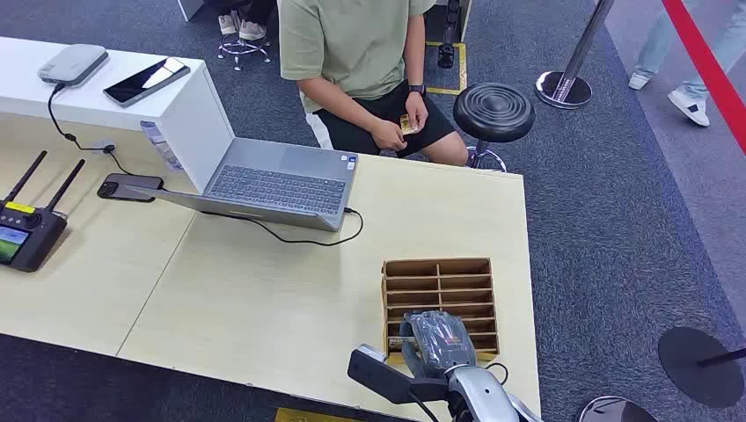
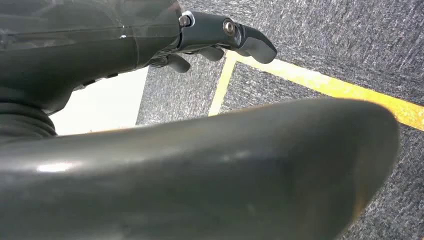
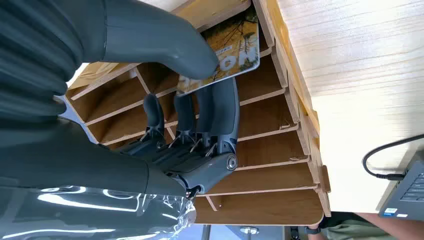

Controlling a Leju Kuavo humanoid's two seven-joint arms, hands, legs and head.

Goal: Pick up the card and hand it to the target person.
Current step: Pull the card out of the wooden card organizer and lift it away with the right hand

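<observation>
Right hand point(image 3: 195, 145) pinched one card point(image 3: 227, 47) in the wooden rack point(image 1: 440, 266).
The card sat between thumb and fingers point(image 3: 220, 115), in what looked like the rack's nearest slot; the left hand point(image 2: 210, 37) hung curled, holding nothing.

An indoor office or reception-style space. A pale wooden desk point(image 1: 264, 299) carries an open laptop point(image 1: 281, 180), a phone point(image 1: 130, 186) and a remote controller point(image 1: 26, 230) at the left. Grey carpet point(image 1: 607, 220) covers the floor, with a round black stool point(image 1: 493, 111) and a queue barrier post point(image 1: 576, 57) at the far right.
</observation>
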